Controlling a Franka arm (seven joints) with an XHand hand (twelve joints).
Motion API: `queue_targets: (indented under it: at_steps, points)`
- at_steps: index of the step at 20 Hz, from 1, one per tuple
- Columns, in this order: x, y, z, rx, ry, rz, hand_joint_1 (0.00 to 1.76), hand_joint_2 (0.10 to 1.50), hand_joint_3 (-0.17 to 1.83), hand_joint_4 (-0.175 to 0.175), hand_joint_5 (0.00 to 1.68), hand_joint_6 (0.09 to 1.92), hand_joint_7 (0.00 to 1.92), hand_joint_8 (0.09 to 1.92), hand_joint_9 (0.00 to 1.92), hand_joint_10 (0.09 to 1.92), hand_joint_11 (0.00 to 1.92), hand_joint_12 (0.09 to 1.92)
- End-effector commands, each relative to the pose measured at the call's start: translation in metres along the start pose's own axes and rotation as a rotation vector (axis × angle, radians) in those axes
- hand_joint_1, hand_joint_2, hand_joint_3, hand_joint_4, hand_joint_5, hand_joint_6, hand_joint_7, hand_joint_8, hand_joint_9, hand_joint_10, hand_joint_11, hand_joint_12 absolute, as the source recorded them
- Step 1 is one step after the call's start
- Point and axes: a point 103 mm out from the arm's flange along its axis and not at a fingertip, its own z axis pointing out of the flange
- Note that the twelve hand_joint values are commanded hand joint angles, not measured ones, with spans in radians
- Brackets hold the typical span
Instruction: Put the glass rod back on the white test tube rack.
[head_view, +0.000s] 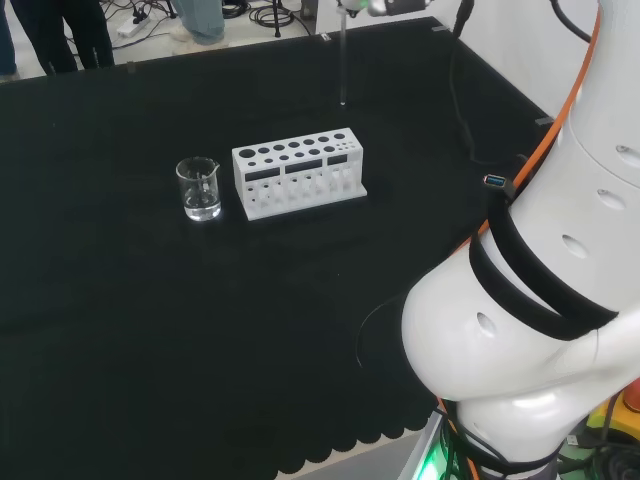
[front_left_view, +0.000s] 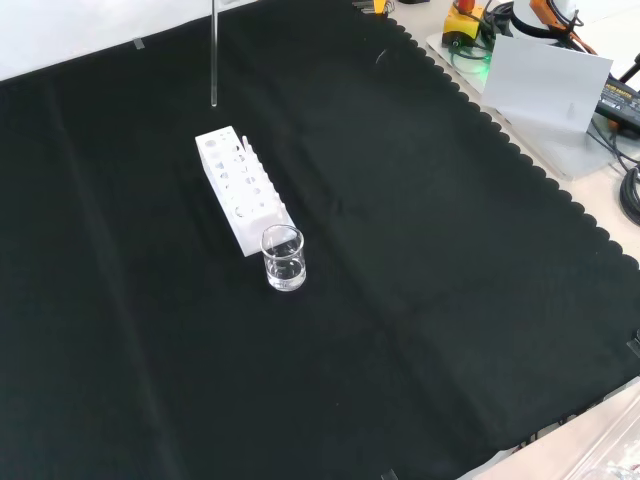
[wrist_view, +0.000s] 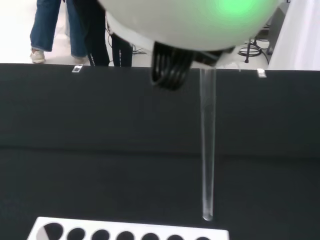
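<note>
Head view is showing black cloth (head_view: 150, 330) covering the bench, its near edge scalloped, with pale floor and cables lying beyond the far edge. A white test tube rack (head_view: 298, 171), a blocky piece with round holes on top, is standing beside a small clear glass beaker (head_view: 200, 188). The glass rod (head_view: 342, 60), thin, clear and straight, is hanging upright in the air above the rack. Front view is placing its tip over the rack's far end. Wrist view is catching the hand (wrist_view: 170, 70) as dark ribbed fingers beside the rod's top; they are gripping it.
</note>
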Motion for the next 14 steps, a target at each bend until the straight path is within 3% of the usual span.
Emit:
queue_targets:
  at_steps: [1,14]
  points:
    - [-0.022,0.0,-0.005,0.004,-0.005,0.027,1.34,0.47,0.96,-0.175,1.33,0.5,1.39,0.86,1.75,0.72,1.7,0.75]
    - [0.001,0.009,0.009,0.014,0.018,-0.011,1.34,0.47,0.96,-0.175,1.33,0.49,1.39,0.85,1.75,0.72,1.7,0.75]
